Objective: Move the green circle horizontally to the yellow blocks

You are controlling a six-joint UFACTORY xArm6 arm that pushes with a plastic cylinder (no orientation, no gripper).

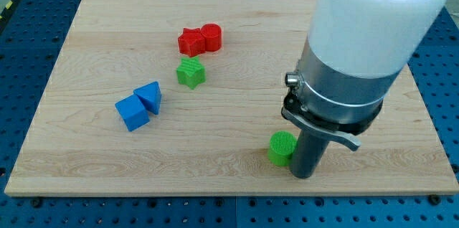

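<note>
The green circle (281, 148) lies near the board's bottom edge, right of centre. My tip (302, 174) stands right against the circle's right side, touching it or nearly so. No yellow blocks show in the view; the arm's large white and grey body (358, 49) hides much of the board's right half.
A green star (191, 73) lies left of centre. A red star (191, 41) and a red cylinder (211, 35) touch each other above it. A blue cube (132, 112) and a blue triangular block (150, 97) sit together at the left. The wooden board's (86, 163) bottom edge is close below my tip.
</note>
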